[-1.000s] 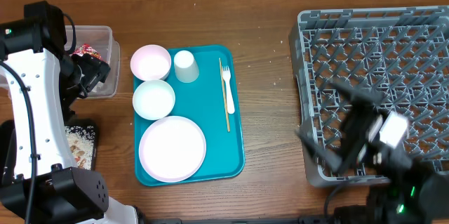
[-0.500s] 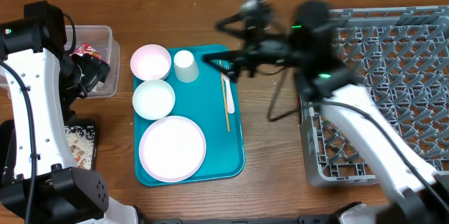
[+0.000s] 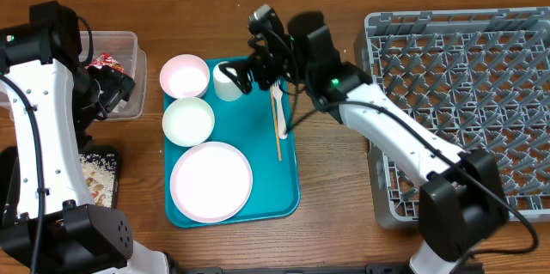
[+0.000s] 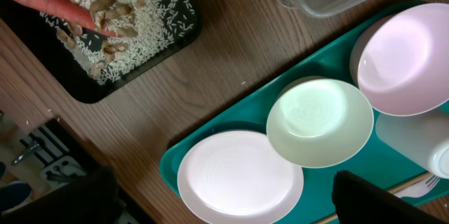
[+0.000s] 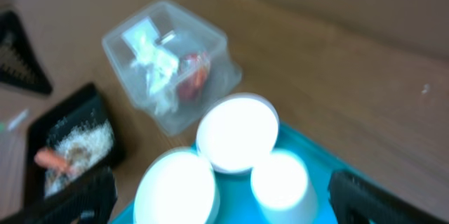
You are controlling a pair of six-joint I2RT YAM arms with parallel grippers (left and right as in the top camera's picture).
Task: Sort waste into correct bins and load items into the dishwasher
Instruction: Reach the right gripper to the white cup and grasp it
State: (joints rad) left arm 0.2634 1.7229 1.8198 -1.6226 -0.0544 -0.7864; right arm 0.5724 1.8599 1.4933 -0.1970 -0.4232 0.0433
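On the teal tray lie a round white plate, two small white bowls, a white cup and a slim fork. My right gripper hangs open over the tray's far end, just right of the cup; its blurred wrist view shows the cup and bowls below open jaws. My left gripper stands open beside the clear tub, empty, with the plate off to its right. Napkins and a red wrapper sit in the tub. The carrot and rice lie in the black tray.
The grey dish rack fills the right side of the table, and the right arm reaches from beside it across bare wood. The black tray lies at the left edge below the tub. A cardboard wall runs along the back.
The right arm has swung from above the dish rack leftwards to the far end of the teal tray, still moving by the cup. The left arm has not moved.
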